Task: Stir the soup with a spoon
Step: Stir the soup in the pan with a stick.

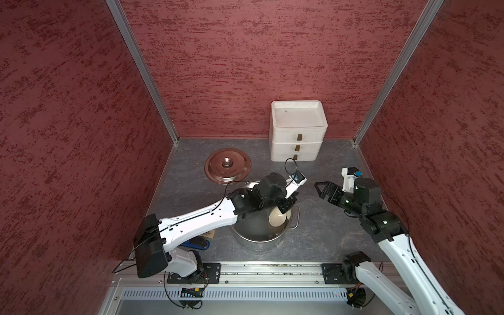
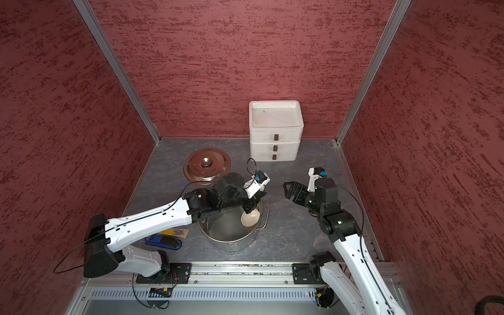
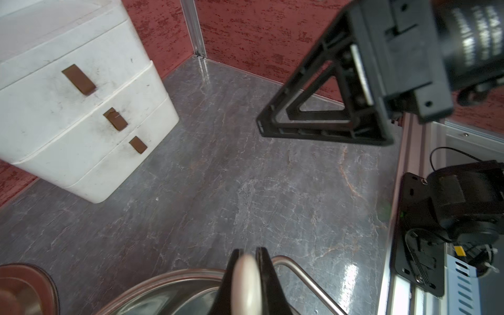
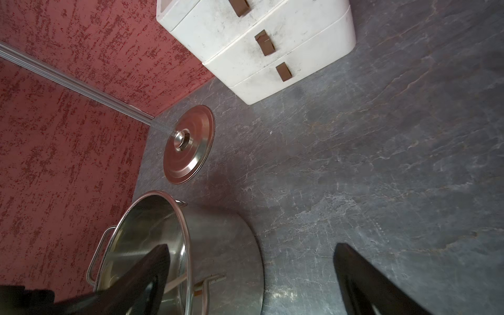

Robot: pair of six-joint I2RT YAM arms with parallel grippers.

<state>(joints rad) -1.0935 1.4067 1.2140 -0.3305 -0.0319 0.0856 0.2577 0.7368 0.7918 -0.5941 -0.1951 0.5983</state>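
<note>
In both top views we see the left tool over the steel pot, pressed together on the spoon. The spoon's cream-white bowl hangs inside the pot, close to the wall on the side with the loop handle. The right tool is held above the table, well apart from the pot, with its jaws spread and nothing between them. The lid lies flat on the table behind the pot, and the white drawer unit stands at the back wall. In a top view, a blue-and-black gadget and a yellow-and-brown packet lie under the left arm.

In the left wrist view, the black fingers pinch the spoon, which is blurred here, just above the pot's rim. The right tool hangs ahead, and the drawer unit stands off to one side.

In the right wrist view, the right tool has its two fingers wide apart. The pot stands near, and the lid and drawer unit lie beyond.
</note>
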